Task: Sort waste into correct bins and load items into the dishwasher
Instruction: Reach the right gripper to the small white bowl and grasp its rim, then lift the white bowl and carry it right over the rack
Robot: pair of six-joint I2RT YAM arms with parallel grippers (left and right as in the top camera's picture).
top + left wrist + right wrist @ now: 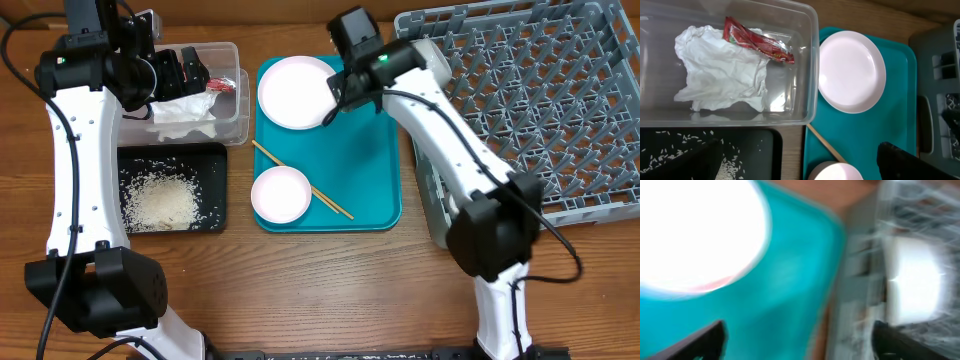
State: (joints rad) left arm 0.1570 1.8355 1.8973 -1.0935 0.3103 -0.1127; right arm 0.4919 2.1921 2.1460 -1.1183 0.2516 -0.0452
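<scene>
Bright, even light fills the overhead view, leaving only soft shadows. The left wrist view is sharp, with glints on the clear tub (812, 60). The right wrist view is heavily blurred, and its white plate (695, 230) is blown out.

Teal tray (362, 172): rectangular, rounded corners, low raised rim, smooth matte surface. Lies flat at mid-table, long side running front to back. Right wrist view shows it only as a blur.

Table (320, 290): brown wood, grain running left to right; the wood shows all round the tray.
</scene>
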